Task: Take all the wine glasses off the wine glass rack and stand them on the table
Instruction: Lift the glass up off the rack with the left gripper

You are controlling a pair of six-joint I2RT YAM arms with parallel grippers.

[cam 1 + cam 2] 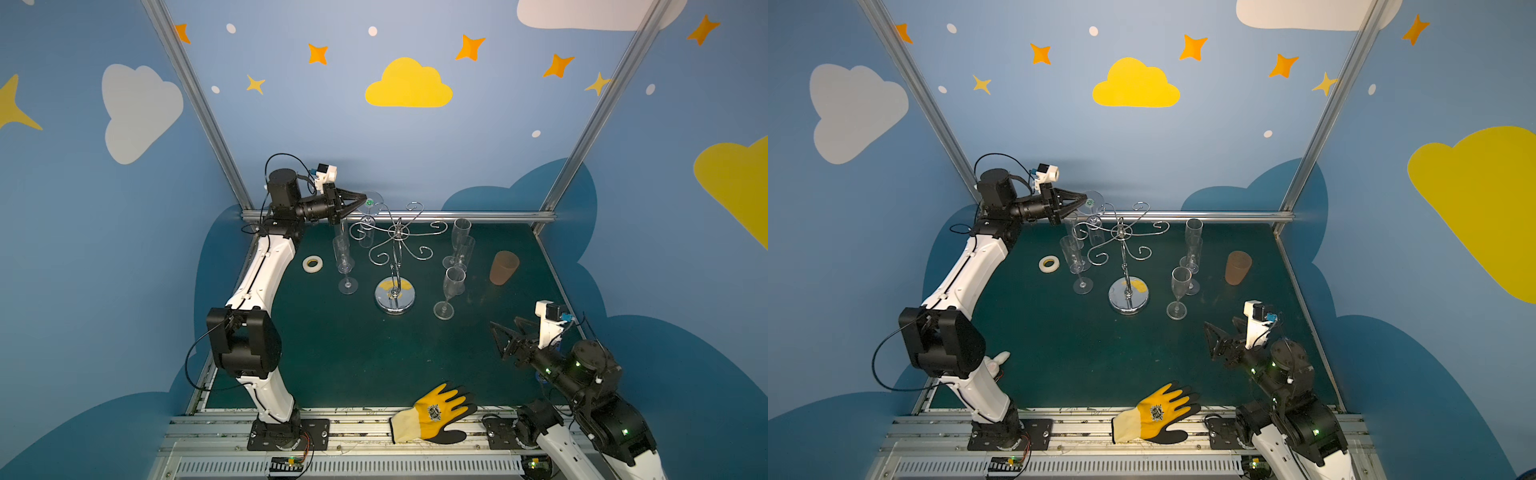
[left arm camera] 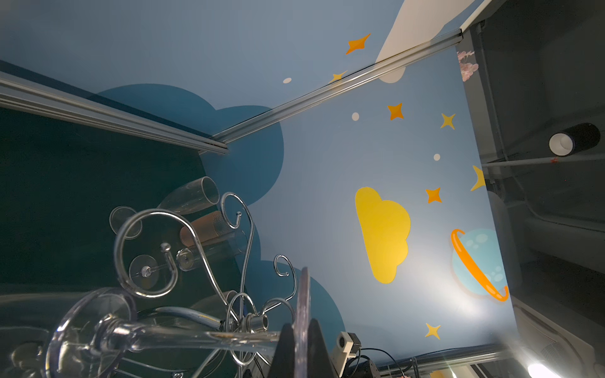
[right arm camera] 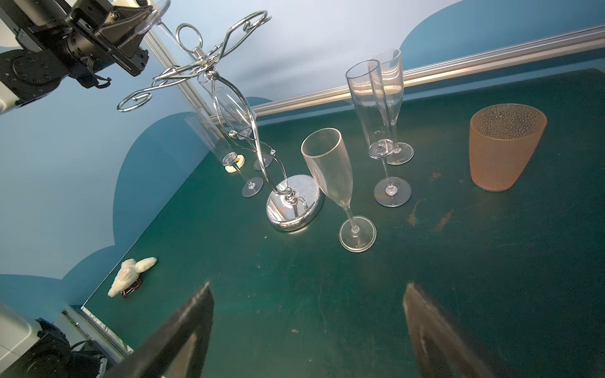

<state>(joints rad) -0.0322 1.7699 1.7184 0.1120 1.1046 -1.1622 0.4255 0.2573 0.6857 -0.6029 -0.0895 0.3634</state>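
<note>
We see the left gripper [image 1: 362, 203] pinch the wine glass [image 1: 374, 199] at ten o'clock on the rack [image 1: 395, 299], and the right gripper [image 1: 505, 330] hangs open.

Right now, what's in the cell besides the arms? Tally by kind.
Flutes: 6
Rack: 1
Cup: 1
Tape roll: 1
Glove: 1
White toy: 1
Total: 11

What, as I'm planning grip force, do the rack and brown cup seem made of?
The wine glass rack looks like chromed metal wire: mirror-bright, base reflecting its surroundings. The brown cup seems frosted plastic: translucent, dimpled; glass is possible.
</note>
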